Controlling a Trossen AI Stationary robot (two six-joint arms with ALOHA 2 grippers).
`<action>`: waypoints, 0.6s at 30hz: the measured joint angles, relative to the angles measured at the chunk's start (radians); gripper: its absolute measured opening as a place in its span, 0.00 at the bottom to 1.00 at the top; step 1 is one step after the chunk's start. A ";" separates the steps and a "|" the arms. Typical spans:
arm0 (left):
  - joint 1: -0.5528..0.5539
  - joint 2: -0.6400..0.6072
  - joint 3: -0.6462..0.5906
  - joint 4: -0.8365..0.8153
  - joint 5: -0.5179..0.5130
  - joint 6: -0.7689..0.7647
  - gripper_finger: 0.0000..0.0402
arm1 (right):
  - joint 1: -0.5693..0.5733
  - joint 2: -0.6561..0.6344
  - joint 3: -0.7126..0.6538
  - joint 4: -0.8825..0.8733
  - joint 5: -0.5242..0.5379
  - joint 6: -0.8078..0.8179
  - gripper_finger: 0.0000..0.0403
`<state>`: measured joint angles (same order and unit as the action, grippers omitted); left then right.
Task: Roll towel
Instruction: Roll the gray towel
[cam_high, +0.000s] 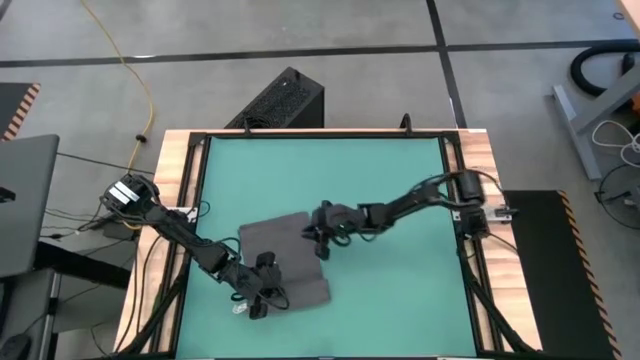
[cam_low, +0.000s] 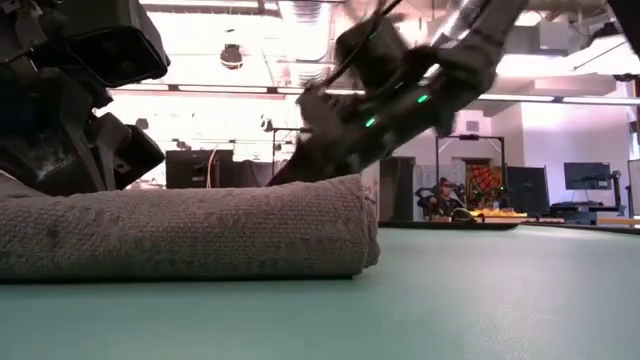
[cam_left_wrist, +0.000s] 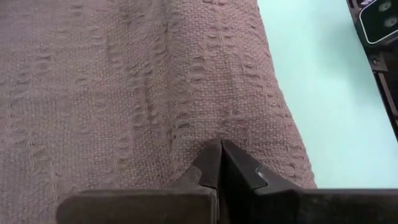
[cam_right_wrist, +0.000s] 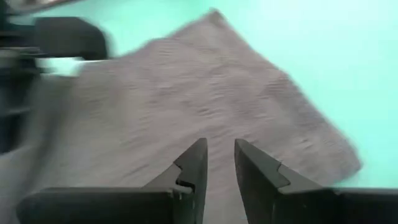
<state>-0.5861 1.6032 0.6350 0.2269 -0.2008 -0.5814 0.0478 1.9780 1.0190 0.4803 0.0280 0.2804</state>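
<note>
The dark grey towel (cam_high: 285, 255) lies on the green table (cam_high: 380, 180), partly rolled. In the low view its rolled part (cam_low: 190, 232) runs along the near side, with a rounded end at the right. My left gripper (cam_left_wrist: 221, 148) is shut, its tips against the towel's near part (cam_high: 262, 288). My right gripper (cam_right_wrist: 219, 152) is open over the towel's far right part (cam_high: 322, 238), slanting down from the table's right; the picture is blurred there. My left gripper rests its shut fingertips (cam_left_wrist: 214, 158) on the towel's woven surface (cam_left_wrist: 205, 124) beside a raised ridge of the roll, slanting down from the table's left side. The towel lies on the table under them. My right gripper: I cannot tell whether its fingers touch the towel.
A wooden frame (cam_high: 180, 200) borders the table. A black box (cam_high: 285, 100) stands beyond the far edge and a laptop (cam_high: 25, 200) at the left. Bare green table lies to the right (cam_high: 400, 270) and far side of the towel.
</note>
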 joint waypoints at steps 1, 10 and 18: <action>-0.001 0.000 0.000 -0.001 0.001 -0.006 0.00 | -0.013 0.027 0.026 -0.014 0.004 -0.010 0.25; -0.059 0.000 0.000 -0.046 -0.053 -0.086 0.00 | -0.037 0.147 0.137 -0.157 0.196 -0.028 0.16; -0.099 -0.002 -0.067 -0.048 -0.170 -0.239 0.00 | 0.005 0.139 0.142 -0.258 0.343 0.033 0.14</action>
<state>-0.6852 1.6012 0.5678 0.1789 -0.3709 -0.8205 0.0524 2.1170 1.1614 0.2219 0.3713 0.3135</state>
